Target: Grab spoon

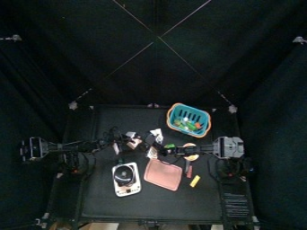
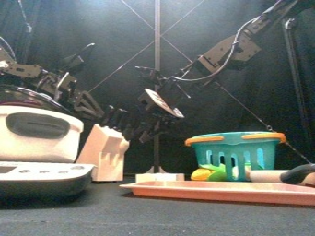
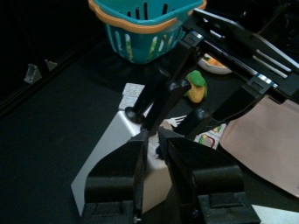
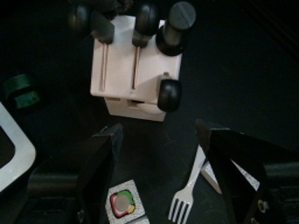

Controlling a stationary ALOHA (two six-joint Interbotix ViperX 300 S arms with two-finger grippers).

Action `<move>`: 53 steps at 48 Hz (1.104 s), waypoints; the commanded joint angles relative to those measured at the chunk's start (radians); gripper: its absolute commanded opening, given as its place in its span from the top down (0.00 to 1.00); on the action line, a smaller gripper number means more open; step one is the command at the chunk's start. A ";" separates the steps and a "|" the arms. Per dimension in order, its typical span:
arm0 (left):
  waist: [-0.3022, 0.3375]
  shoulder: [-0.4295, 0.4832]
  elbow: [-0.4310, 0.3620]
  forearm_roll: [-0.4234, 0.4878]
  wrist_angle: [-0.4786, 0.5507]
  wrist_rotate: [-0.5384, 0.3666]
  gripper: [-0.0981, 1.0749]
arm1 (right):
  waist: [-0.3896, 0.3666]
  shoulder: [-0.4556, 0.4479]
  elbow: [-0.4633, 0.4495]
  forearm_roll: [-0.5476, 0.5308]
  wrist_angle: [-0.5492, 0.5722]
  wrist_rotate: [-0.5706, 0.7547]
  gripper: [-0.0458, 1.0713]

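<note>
Showing a small black table [image 1: 102, 121] from above, with two black arms meeting over its middle. Looks close to done, as a judgement: shows the left gripper [image 3: 159, 140] with fingers drawn narrow, apparently holding nothing. Shows no spoon in the level view hanging in the air near the middle, left of the basket. Shows the right gripper [image 4: 163, 144] with fingers spread wide and holding nothing, just beside the left one. Leaves, by the look of it, only a firm hold and a clean lift away.

Surrounds the pair with clutter. Puts a teal basket [image 1: 188, 116] with an orange rim at the far right, with a yellow and green toy [image 3: 198, 84] near it. Sets a pink tray [image 1: 166, 177] near and right of middle, and a white appliance [image 1: 126, 178] near and left. Finds a white knife block [image 4: 126, 74] with black handles beyond the open right fingers, and a white plastic fork [image 4: 184, 199] lying flat close by, beside a small card [image 4: 122, 203]. Crowds the working space: right arm close alongside the left, knife block and basket near enough to be bumped on any low swing.
</note>
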 commanded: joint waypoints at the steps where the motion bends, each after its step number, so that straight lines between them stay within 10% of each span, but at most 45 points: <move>1: 0.003 0.002 -0.020 0.003 -0.009 0.002 0.38 | -0.006 -0.003 -0.044 -0.005 -0.002 -0.002 0.08; 25: 0.005 0.002 -0.015 0.003 -0.009 0.002 0.38 | -0.025 0.049 -0.095 0.020 0.003 -0.002 0.10; 53: 0.005 0.002 -0.012 0.003 -0.009 0.002 0.38 | -0.023 0.052 -0.094 0.028 0.003 -0.003 0.33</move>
